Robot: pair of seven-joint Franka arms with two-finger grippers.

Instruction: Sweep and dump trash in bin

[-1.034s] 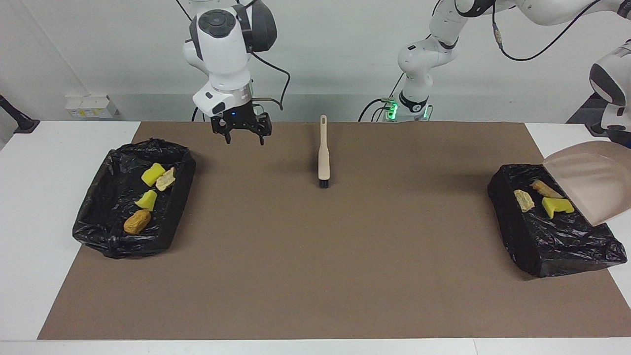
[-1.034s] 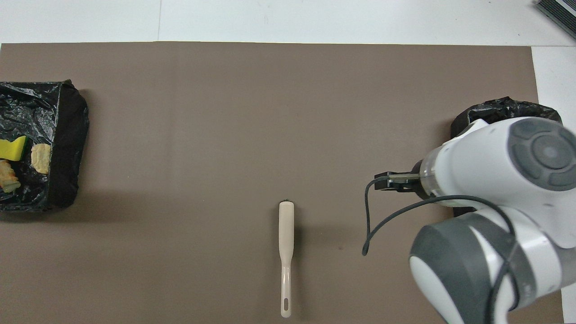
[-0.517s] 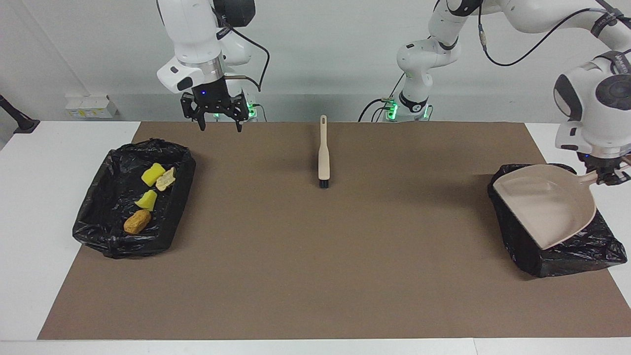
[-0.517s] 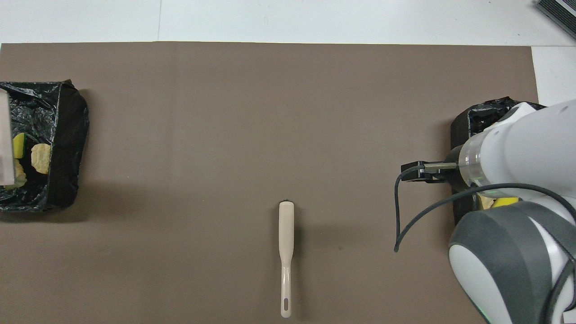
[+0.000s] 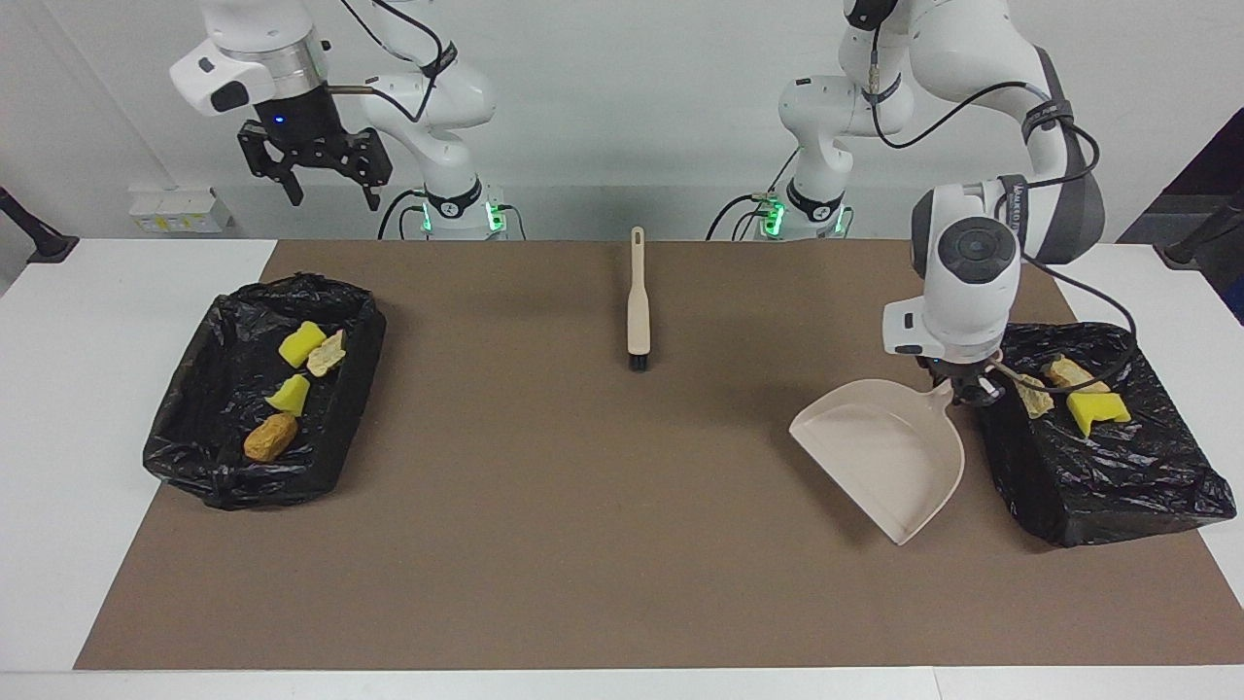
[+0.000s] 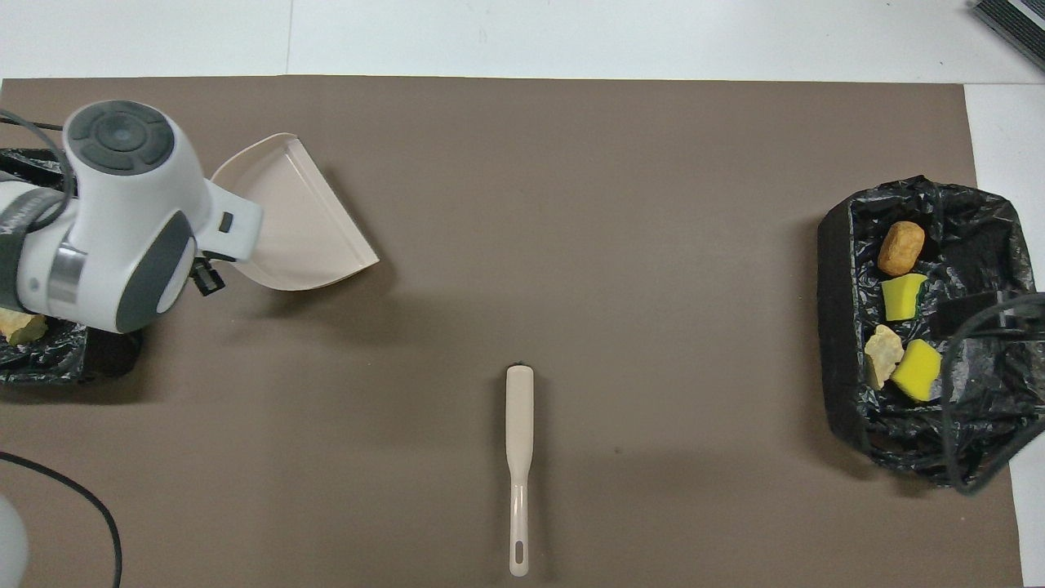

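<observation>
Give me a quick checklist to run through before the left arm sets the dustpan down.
1. Dustpan held by left gripper at its handle: ok.
2. Dustpan empty: ok.
3. Trash inside the bin at the left arm's end: ok.
4. Brown mat free of trash: ok.
5. Brush lying away from the dustpan: ok.
6. Right gripper open, raised, out of the way: ok.

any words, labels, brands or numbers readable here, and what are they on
None can be read in full.
Left arm: black band with white lettering, too small to read.
White box by the wall: yellow markings, no legible text.
Brush, dustpan, both bin liners, brown mat: no writing visible.
</observation>
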